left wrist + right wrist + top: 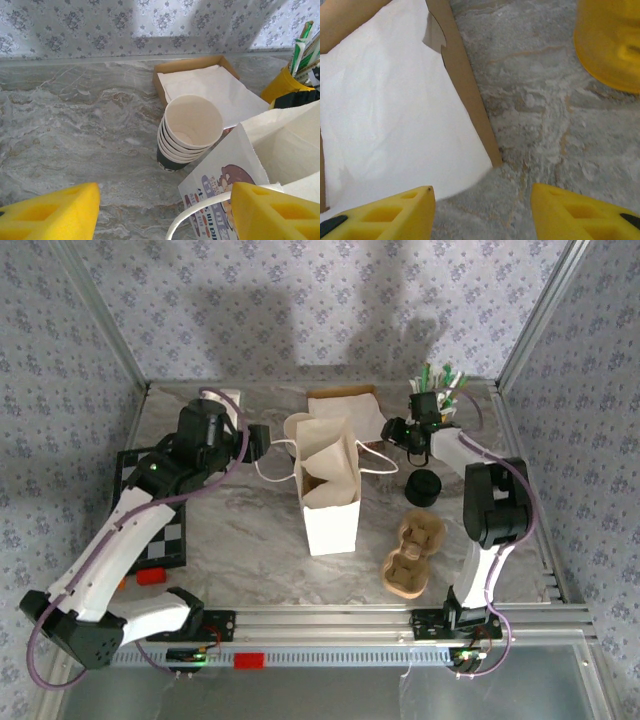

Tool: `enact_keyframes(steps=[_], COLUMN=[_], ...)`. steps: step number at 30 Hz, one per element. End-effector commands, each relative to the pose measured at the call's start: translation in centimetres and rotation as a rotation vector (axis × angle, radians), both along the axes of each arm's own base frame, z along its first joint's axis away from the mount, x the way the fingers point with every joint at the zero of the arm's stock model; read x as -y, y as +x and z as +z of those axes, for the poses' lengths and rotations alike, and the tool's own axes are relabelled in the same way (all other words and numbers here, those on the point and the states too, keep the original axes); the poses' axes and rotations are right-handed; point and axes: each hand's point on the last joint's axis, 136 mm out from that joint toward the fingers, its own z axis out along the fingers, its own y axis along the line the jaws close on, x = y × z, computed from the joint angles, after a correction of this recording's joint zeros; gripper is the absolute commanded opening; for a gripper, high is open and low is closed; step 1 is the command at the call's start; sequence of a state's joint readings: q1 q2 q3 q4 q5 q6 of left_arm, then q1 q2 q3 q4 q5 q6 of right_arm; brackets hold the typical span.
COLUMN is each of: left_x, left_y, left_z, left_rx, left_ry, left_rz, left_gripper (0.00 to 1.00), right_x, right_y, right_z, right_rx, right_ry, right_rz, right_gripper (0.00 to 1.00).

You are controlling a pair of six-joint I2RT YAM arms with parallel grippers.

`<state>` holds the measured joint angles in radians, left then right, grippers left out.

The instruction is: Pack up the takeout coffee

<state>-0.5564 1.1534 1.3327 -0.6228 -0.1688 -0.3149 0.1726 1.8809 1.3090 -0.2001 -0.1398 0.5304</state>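
Note:
The takeout coffee (192,120) is the top white paper cup of a nested stack with a dark base, standing on the marble just behind the white paper bag (330,495). The stack (296,427) sits at the bag's back left corner. My left gripper (164,195) is open, high above the table to the left of the stack and apart from it, with the bag's white handle (200,210) crossing by its right finger. My right gripper (482,192) is open over bare marble, between the napkin tray (470,100) and the yellow cup (610,45); it holds nothing.
The open bag stands upright mid-table. A black round lid (422,487) and a brown cardboard cup carrier (412,555) lie to its right. The yellow cup of sticks (440,390) is at the back right, a checkered board (150,510) and a red block (150,577) at the left.

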Motion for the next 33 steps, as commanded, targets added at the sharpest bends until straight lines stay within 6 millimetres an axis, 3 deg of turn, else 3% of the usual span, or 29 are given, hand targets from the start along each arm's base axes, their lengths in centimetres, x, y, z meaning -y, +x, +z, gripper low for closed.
enact_keyframes(steps=[1,6,11,17,20,27,33], left_x=[0.2,0.2,0.1,0.0,-0.1,-0.2,-0.5], left_y=[0.8,0.9,0.9,0.8,0.8,0.4,0.0], left_z=[1.2,1.2,1.3,1.5,1.8,2.5,4.0], left_rx=[0.04,0.042,0.042,0.043,0.046,0.057,0.086], left_ry=[-0.011,-0.004,-0.008,-0.012,-0.018,-0.031,-0.033], left_rz=[0.0,-0.001,0.002,0.006,0.008,0.002,0.0], left_gripper=[0.7,0.71,0.72,0.72,0.72,0.72,0.73], right_x=[-0.8,-1.3,-1.6,-1.6,-1.7,-2.2,-2.9], right_y=[1.7,2.5,2.6,2.6,2.4,1.0,-0.6], right_z=[0.7,0.0,0.5,1.5,2.5,6.2,11.2], right_rx=[0.055,0.051,0.07,0.085,0.103,0.172,0.286], right_ry=[-0.005,-0.016,-0.031,-0.051,-0.058,-0.032,-0.018], right_rz=[0.023,0.036,0.044,0.052,0.06,0.087,0.139], right_gripper=[0.51,0.43,0.32,0.1,0.0,0.0,0.0])
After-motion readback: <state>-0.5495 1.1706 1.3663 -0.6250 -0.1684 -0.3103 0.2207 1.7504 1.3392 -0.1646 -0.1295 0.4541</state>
